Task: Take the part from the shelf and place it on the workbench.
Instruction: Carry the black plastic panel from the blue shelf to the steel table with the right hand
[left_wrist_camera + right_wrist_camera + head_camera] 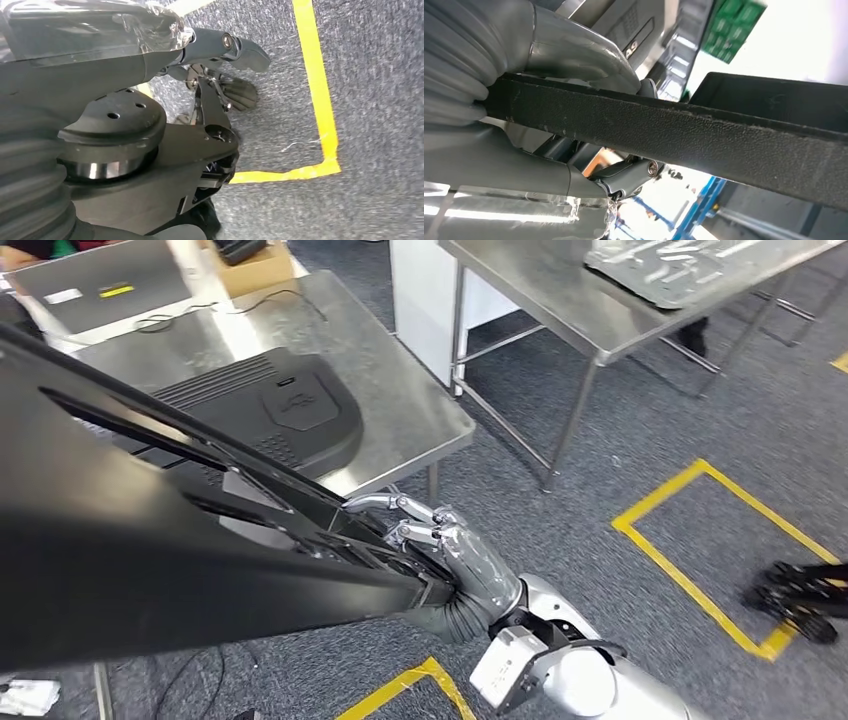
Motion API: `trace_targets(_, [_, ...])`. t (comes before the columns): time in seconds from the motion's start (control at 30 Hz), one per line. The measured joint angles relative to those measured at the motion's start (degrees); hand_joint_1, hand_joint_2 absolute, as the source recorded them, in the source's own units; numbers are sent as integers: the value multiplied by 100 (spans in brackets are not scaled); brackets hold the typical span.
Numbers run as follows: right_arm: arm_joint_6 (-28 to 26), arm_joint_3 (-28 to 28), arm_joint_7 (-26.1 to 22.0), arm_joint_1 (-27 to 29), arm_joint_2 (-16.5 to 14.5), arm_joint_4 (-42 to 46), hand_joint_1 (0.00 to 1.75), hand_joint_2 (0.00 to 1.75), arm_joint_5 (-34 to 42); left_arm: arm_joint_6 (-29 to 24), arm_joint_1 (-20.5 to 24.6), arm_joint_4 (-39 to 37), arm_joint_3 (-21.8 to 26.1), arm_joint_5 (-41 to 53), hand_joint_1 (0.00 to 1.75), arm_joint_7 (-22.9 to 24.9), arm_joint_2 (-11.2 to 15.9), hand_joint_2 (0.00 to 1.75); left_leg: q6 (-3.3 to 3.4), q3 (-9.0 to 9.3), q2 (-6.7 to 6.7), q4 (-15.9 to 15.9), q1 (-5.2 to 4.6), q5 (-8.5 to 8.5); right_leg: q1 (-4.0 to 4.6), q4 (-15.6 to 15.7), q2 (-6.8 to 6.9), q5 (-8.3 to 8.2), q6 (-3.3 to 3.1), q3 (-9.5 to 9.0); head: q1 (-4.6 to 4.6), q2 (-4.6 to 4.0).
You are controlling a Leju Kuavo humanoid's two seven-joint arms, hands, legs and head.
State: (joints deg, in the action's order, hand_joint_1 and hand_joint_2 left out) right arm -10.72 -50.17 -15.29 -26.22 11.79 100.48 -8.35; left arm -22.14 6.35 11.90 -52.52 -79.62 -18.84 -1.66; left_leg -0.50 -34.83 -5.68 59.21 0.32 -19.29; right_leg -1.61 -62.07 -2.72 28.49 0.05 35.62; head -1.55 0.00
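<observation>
The right hand [455, 560] clamps the long black trim panel [150, 570], off the shelf but not yet set on the steel workbench [400, 405]; the left hand [215, 100] holds nothing, fingers apart.

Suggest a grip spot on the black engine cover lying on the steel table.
Probably the black engine cover's raised edge nearest the steel table's front corner, approached from the robot's side. It lies flat there; its other end is hidden behind the long black part the right hand holds.
</observation>
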Motion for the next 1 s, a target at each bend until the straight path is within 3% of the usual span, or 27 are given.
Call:
trace_targets(0.07, [19,-23,-8,-14,-16,-5,175,175,15,-2,-2,-1,-2,1,0,1,1,175,-70,-56,-101,42,16,-17,3,152,-130,19,-24,-62,-39,0])
trace_targets(0.13, [38,-47,-14,-34,-44,-7,175,175,26,-9,-19,-1,-5,2,0,2,7,175,-139,-72,-156,41,39,-14,17,182,-34,6,-80,-75,-65,0])
trace_targets(0.2, [51,-66,-14,-57,-84,-7,175,175,32,-15,-26,-1,-13,2,0,2,15,175,-206,-139,87,222,22,-127,11,222,98,0,-149,-114,-47,0])
trace_targets(0.27, [61,-77,-15,-64,-107,-10,175,175,38,-16,-16,-1,-19,3,0,2,19,175,-257,-404,423,805,9,-432,24,242,250,19,-205,-154,-5,0])
trace_targets(0.33, [72,-90,-16,-63,-110,-17,175,175,51,-17,-13,-1,-25,2,0,2,19,175,-280,-752,513,1484,32,-698,49,242,413,52,-236,-179,-12,0])
trace_targets(0.37, [76,-98,-18,-63,-112,-21,175,175,58,-19,-17,-1,-27,3,0,2,19,175,-280,-832,520,1624,38,-702,57,241,493,68,-241,-192,-24,0])
trace_targets(0.4, [79,-108,-19,-64,-116,-23,175,175,62,-21,-23,-1,-29,3,0,2,19,175,-272,-803,529,1551,40,-601,63,241,567,85,-240,-212,-28,0])
trace_targets(0.43, [81,-117,-20,-66,-122,-24,175,175,64,-24,-28,-1,-31,3,0,2,20,175,-253,-658,560,1257,34,-412,69,242,638,105,-235,-240,-31,0])
trace_targets(0.5, [89,-138,-21,-74,-137,-25,175,175,66,-29,-28,-1,-32,4,0,2,21,175,-176,-270,804,464,-17,-60,88,245,764,148,-211,-303,-53,0])
trace_targets(0.57, [95,-154,-22,-81,-145,-29,175,175,70,-32,-22,-1,-33,7,0,3,23,175,-98,-103,999,58,-85,55,100,255,870,175,-168,-338,-87,0])
trace_targets(0.63, [95,-171,-25,-87,-153,-34,175,175,80,-33,-28,-1,-33,17,0,8,23,175,-50,-119,924,14,-108,56,102,280,974,188,-112,-366,-127,0])
trace_targets(0.67, [95,-181,-26,-92,-161,-40,175,175,86,-33,-36,-1,-33,24,0,14,23,175,-26,-102,856,-23,-92,71,95,273,935,210,-78,-383,-156,0])
trace_targets(0.73, [95,-199,-32,-107,-178,-51,175,175,91,-33,-34,-1,-34,37,0,26,23,175,35,-48,715,-107,-48,111,80,32,654,376,-35,-300,-230,-4])
trace_targets(0.8, [95,-213,-37,-108,-178,-63,175,175,95,-33,-14,-1,-35,40,0,33,23,175,76,-30,573,-127,-31,126,67,-636,359,695,-28,44,-327,-9])
trace_targets(0.87, [96,-229,-40,-101,-174,-72,175,175,98,-33,-5,-1,-35,42,0,35,24,175,92,-33,440,-112,-36,118,68,-1262,298,898,-22,406,-395,-9])
trace_targets(0.93, [96,-239,-45,-102,-175,-78,175,175,98,-33,-9,-1,-35,41,0,39,24,175,94,-31,314,-85,-38,103,67,-1333,289,775,-21,506,-421,-9])
trace_targets(1.0, [97,-239,-52,-106,-175,-82,175,175,103,-33,-11,-1,-35,40,0,43,23,175,72,-29,161,-35,-33,72,58,-736,223,336,-35,293,-453,-9])
